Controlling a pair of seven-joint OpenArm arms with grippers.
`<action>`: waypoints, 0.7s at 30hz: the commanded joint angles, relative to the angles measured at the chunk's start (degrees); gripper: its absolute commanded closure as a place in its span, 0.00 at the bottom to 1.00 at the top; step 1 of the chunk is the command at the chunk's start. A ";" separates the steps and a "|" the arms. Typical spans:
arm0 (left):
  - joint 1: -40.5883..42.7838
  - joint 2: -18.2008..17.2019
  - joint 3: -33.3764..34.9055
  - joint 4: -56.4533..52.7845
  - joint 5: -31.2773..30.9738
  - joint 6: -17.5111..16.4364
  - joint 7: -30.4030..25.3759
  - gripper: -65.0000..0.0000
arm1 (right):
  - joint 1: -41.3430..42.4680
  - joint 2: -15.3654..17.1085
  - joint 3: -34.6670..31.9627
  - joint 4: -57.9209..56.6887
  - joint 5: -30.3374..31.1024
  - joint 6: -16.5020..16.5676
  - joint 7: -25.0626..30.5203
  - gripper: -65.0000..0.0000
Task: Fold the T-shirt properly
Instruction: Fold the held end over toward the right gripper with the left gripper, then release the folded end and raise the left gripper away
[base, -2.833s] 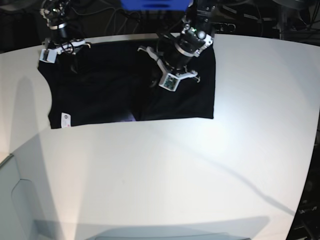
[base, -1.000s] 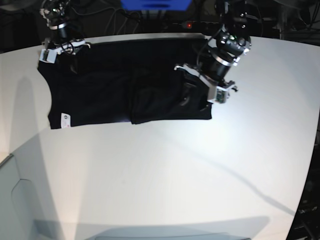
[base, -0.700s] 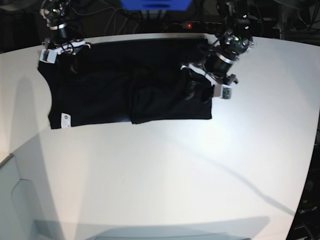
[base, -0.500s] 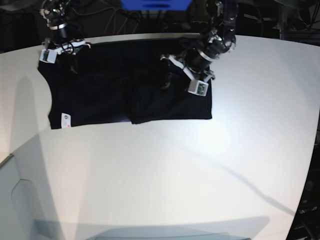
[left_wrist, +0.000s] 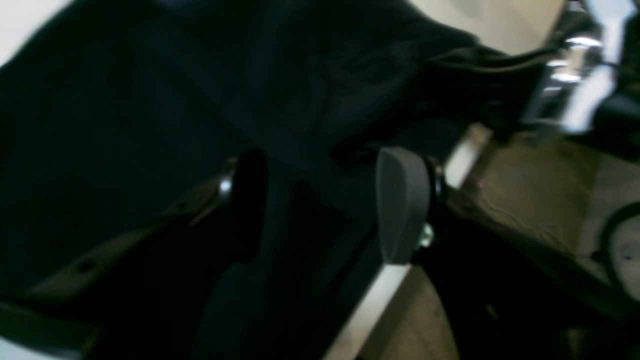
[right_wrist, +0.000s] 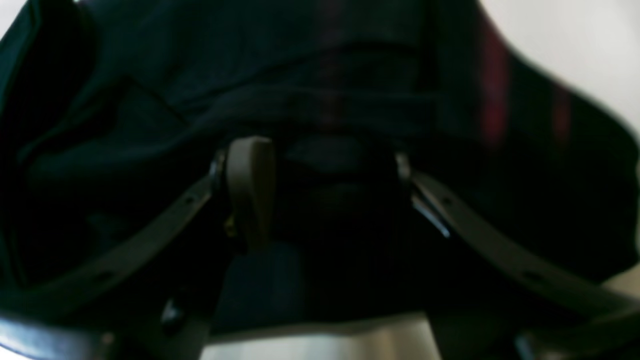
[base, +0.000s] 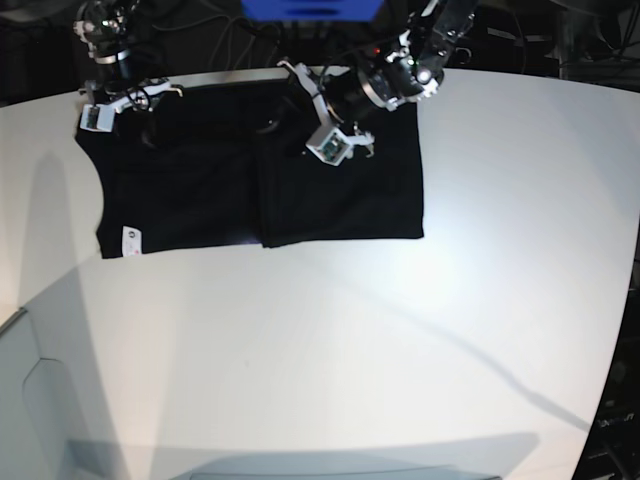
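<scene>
No readable text, brand, number or sign found in any view. Small white tag seen on T-shirt near front-left corner, mark on it too small to be read. Wrist views blurred, nothing legible.

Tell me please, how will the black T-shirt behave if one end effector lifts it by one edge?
The T-shirt would probably droop and hang, not hold its shape: it lies flat on the table with soft wrinkles and a folded layer. It looks light, thin cloth. The layers may slide apart, so the fold could open when lifted.
</scene>
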 joint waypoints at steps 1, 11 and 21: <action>0.33 -0.58 -0.09 2.02 -0.95 -0.80 -1.36 0.48 | -0.31 0.17 0.49 2.19 1.19 0.82 1.62 0.52; 4.37 -7.70 -17.23 8.35 -18.35 -0.97 -1.44 0.48 | 4.35 0.17 7.00 7.65 0.76 0.82 1.53 0.34; 14.31 -9.20 -46.86 7.82 -29.34 -1.32 -1.00 0.48 | 17.80 2.36 9.20 -2.11 -13.05 0.82 -7.70 0.33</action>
